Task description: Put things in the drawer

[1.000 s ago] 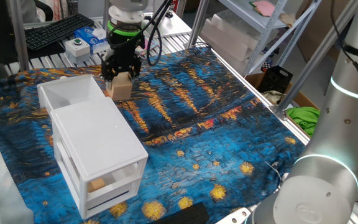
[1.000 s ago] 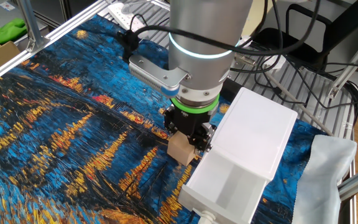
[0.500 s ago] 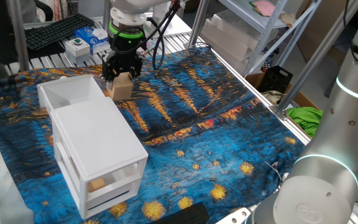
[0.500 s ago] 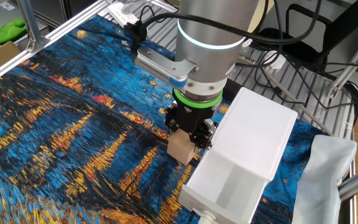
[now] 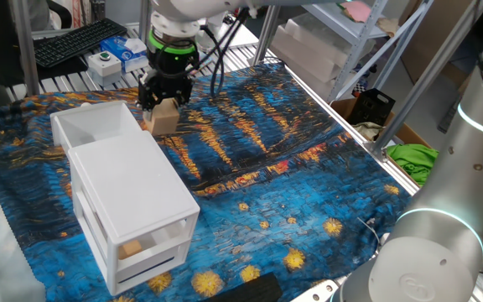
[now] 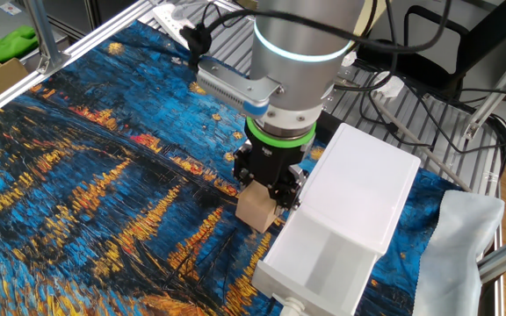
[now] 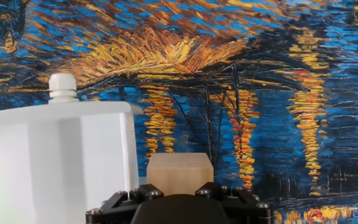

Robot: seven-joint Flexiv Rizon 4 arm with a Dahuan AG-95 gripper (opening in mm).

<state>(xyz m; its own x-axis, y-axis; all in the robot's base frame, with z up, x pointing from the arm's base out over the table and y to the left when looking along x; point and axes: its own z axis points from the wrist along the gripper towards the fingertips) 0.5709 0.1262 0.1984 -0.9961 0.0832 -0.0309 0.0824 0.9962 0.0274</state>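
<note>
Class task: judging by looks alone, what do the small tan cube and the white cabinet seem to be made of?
Small light-tan cube block: probably unfinished wood, matte with faint grain. White box-like drawer cabinet: likely plastic, smooth and slightly glossy, with openings in its back.

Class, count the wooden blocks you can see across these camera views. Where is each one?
2. One block is in the gripper beside the open top drawer; another block sits inside the cabinet, seen through its open back. More may be hidden.

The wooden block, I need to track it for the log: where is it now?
The block sits between the fingers of the gripper, just beside the open white drawer, over the painted cloth.
</note>
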